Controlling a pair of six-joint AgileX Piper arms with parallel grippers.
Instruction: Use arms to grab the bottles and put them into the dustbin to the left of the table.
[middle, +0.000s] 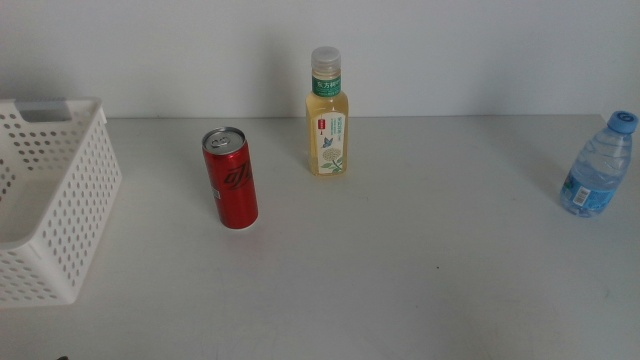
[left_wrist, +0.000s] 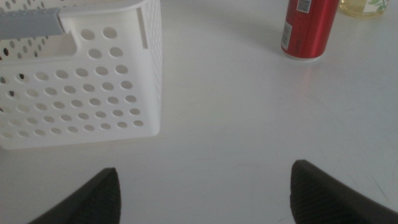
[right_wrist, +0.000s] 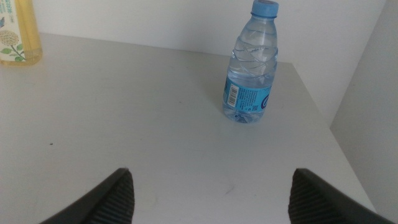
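Beyond what I work with there is little to see. A plain pale wall (middle: 150, 50) runs across the back, bare and unmarked, meeting the far edge of the bench (middle: 420, 290). On my right side, a second pale surface (right_wrist: 379, 93) stands past the bench's side edge; I cannot tell if it is wall or panel. One tiny dark speck (right_wrist: 51, 144) lies on the bench top.

Red can (middle: 230, 179) upright mid-table, tea bottle (middle: 327, 113) behind, water bottle (middle: 598, 166) far right, white dustbin (middle: 45, 200) left
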